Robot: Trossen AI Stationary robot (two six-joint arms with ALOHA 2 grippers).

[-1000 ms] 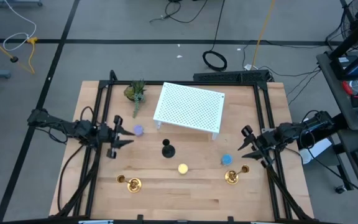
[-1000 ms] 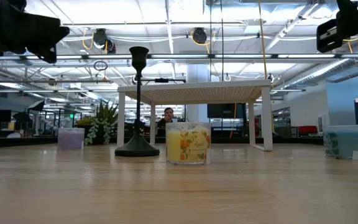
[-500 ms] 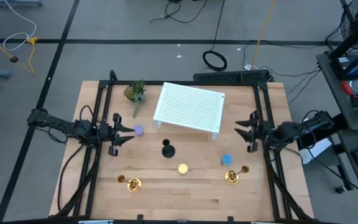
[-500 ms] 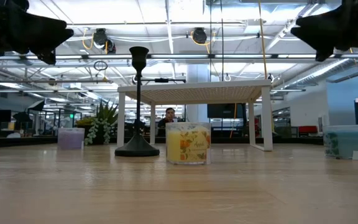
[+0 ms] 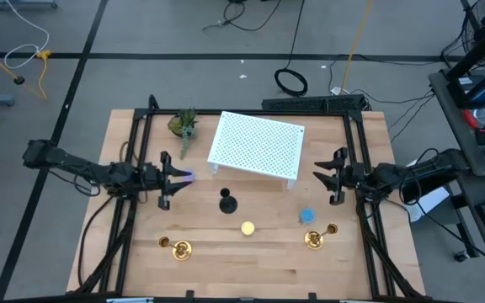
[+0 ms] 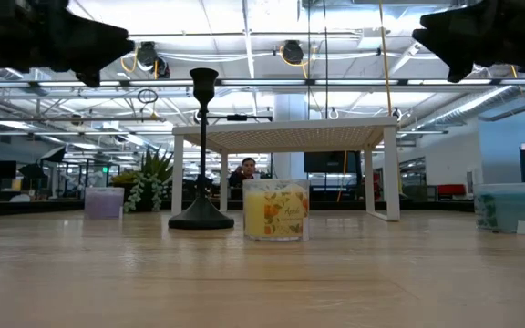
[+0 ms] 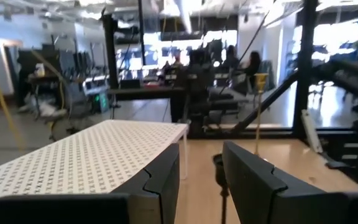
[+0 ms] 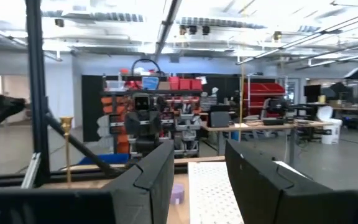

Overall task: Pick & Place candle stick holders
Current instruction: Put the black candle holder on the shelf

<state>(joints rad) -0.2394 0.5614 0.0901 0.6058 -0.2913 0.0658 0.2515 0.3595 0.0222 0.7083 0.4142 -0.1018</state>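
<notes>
Your left gripper [image 5: 175, 179] hangs with its jaws apart, and the black candle holder [image 5: 227, 203] stands upright just beyond its fingertips toward the table's middle, stem vertical, so you meet it side-on. The right gripper [image 5: 331, 177], also open, is farther off; the brass holders [image 5: 180, 248] [image 5: 314, 238] appear to stand near the front edge.

Both arms are stretched in high from the sides, pointing at each other across the tabletop [image 5: 251, 265]. Left tool [image 5: 172, 178] has its fingers spread, holding nothing. Right tool [image 5: 330, 177] is the same, fingers apart and empty.
</notes>
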